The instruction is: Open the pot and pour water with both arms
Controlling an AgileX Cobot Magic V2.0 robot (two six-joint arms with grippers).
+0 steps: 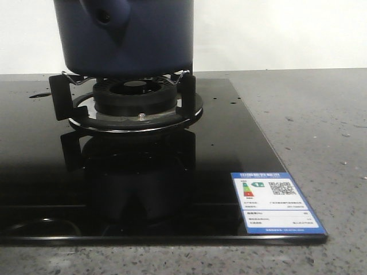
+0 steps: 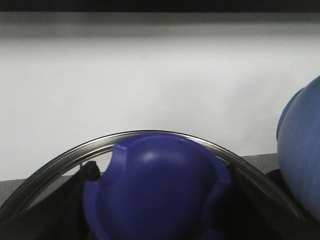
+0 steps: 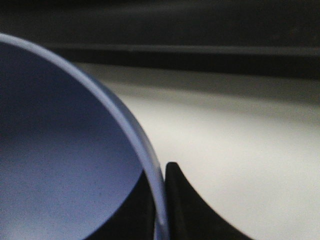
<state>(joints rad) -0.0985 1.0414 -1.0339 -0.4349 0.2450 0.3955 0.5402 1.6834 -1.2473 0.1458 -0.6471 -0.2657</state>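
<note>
The dark navy pot (image 1: pixel 129 34) stands on the gas burner (image 1: pixel 135 100), its handle stub (image 1: pixel 106 14) with a small hole facing the camera; its top is cut off by the frame. In the left wrist view my left gripper (image 2: pixel 155 200) is shut on the blue knob (image 2: pixel 155 185) of a glass lid with a metal rim (image 2: pixel 65 157); a white wall shows behind it. My right gripper (image 3: pixel 161 205) is shut on the rim of a lighter blue bowl (image 3: pixel 65 165), one finger inside and one outside. Neither gripper shows in the front view.
The burner sits on a black glass hob (image 1: pixel 114 189) with a blue energy label (image 1: pixel 275 203) at its front right corner. Grey stone counter (image 1: pixel 309 132) lies to the right. A lighter blue rounded object (image 2: pixel 302 155) shows at the edge of the left wrist view.
</note>
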